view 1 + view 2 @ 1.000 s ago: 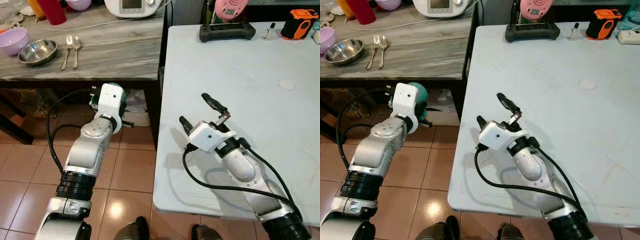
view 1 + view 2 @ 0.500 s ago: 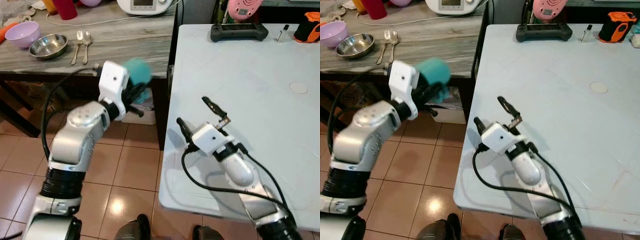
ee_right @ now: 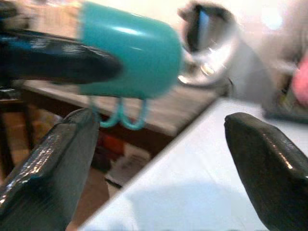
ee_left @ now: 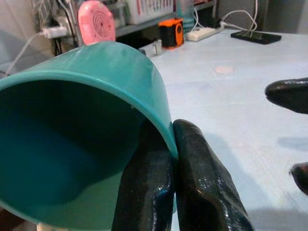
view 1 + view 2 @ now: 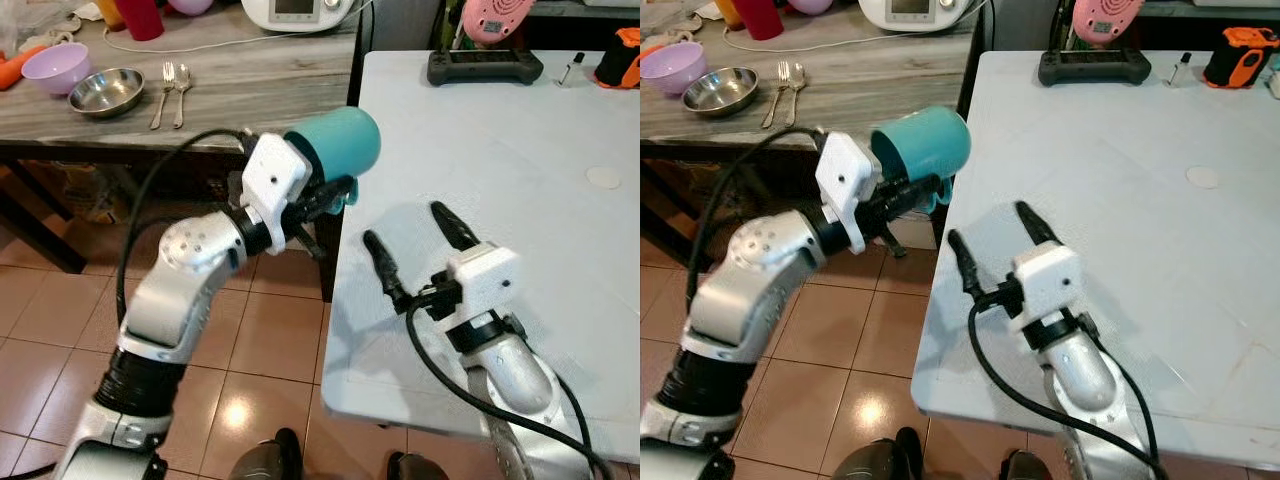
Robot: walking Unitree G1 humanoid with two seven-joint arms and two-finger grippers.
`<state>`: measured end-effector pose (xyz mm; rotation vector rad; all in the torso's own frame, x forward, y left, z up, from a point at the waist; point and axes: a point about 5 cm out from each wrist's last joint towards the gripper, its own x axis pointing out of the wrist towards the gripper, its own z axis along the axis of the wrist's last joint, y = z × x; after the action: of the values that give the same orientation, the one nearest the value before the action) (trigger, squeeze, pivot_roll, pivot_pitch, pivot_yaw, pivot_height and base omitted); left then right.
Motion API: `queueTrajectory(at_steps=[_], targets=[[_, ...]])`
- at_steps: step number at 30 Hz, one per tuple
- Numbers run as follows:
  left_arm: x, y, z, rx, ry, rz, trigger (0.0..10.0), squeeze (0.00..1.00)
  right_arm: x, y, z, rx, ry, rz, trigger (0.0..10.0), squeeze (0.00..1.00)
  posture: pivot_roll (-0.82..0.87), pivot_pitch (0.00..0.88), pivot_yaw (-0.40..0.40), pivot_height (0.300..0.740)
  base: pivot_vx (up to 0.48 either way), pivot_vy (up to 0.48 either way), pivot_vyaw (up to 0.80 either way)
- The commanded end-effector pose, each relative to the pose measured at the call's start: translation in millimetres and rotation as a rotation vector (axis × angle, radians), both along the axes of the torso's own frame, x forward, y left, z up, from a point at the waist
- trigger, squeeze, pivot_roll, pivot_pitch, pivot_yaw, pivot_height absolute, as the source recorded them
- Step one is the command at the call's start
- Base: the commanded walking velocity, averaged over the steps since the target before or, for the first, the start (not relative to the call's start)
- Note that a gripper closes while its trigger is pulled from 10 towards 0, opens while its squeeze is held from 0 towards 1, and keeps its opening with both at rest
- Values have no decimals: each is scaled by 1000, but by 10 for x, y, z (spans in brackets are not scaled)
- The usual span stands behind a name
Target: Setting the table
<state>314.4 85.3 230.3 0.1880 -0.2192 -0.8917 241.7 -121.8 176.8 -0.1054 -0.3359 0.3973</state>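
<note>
A teal mug point(image 5: 338, 140) lies tipped on its side in the air at the left edge of the white table point(image 5: 520, 150), its handle hanging down. My left gripper point(image 5: 333, 192) is shut on the mug's rim, one finger inside and one outside point(image 4: 207, 183). The mug's open mouth point(image 4: 62, 144) faces the left wrist camera. My right gripper point(image 5: 410, 235) rests low over the near left part of the white table, open and holding nothing. It points toward the mug point(image 3: 130, 57), with its fingers point(image 3: 53, 163) set wide apart.
A wooden side table point(image 5: 250, 95) at the left carries a steel bowl point(image 5: 105, 90), a purple bowl point(image 5: 55, 68), a fork point(image 5: 165, 80) and a spoon point(image 5: 182, 80). At the white table's far edge sit a black controller point(image 5: 485, 65) and an orange device point(image 5: 622, 55). Tiled floor lies below.
My left arm has lifted the teal mug from below the side table's edge up to the white table's left edge. My right gripper has turned and its fingers have spread wider.
</note>
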Motion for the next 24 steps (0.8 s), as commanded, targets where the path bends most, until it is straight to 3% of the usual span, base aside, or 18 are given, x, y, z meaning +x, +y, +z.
queueTrajectory(at_steps=[1, 2, 4, 6, 7, 8, 9, 11, 12, 13, 16, 18, 19, 24], targets=[[-8, 38, 5, -8, -39, 28, 2706, 0, -34, -46, -25, -7, 41, -34, 10000, 0, -171, 185, 114, 740, 0, 0, 0], [-1, 52, -32, -25, -19, 49, 3765, 0, -53, -65, -27, 1, 46, -52, 10000, 0, -174, 186, 115, 740, 0, 0, 0], [10, 88, -102, -61, 14, 103, 4000, 0, -87, -102, -35, -12, 49, -102, 10000, 0, -184, 188, 117, 740, 0, 0, 0], [35, 147, -125, -103, 15, 191, 5255, 0, -104, -121, -44, 14, 69, -135, 10000, 0, -192, 189, 116, 740, 0, 0, -400], [40, 172, -141, -114, 23, 220, 6824, 0, -111, -128, -45, 13, 73, -149, 10000, 0, -194, 189, 115, 740, 0, 0, -800], [40, 172, -141, -114, 23, 220, 6824, 0, -111, -128, -45, 13, 73, -149, 10000, 0, -194, 189, 115, 740, 0, 0, -800], [53, 223, -172, -122, 31, 285, 9176, 0, -123, -137, -44, 8, 78, -160, 10000, 0, -195, 190, 113, 740, 0, 0, -800], [47, 260, -212, -134, 41, 312, 9098, 0, -131, -147, -41, 5, 84, -170, 10000, 0, -199, 189, 110, 740, 0, 0, -800], [33, 271, -235, -134, 45, 311, 10000, 0, -136, -153, -40, 3, 85, -174, 10000, 0, -201, 190, 107, 740, 0, 0, -800], [16, 278, -260, -131, 53, 303, 10000, 0, -140, -160, -39, 0, 84, -177, 10000, 0, -202, 190, 106, 740, 0, 0, -800], [-61, 232, -278, -127, 50, 222, 10000, 0, -148, -182, -32, -8, 85, -190, 10000, 0, -202, 192, 99, 740, 0, 0, -800], [-139, 126, -261, -85, 33, 86, 10000, 0, -155, -191, -21, -11, 84, -194, 10000, 0, -204, 193, 97, 740, 0, 0, -800], [-139, 126, -261, -85, 33, 86, 10000, 0, -155, -191, -21, -11, 84, -194, 10000, 0, -204, 193, 97, 740, 0, 0, -800], [-170, 6, -166, 34, -102, -26, 10000, 0, -213, -132, 34, -17, 58, -130, 10000, 0, -217, 195, 101, 740, 0, 0, -265]])
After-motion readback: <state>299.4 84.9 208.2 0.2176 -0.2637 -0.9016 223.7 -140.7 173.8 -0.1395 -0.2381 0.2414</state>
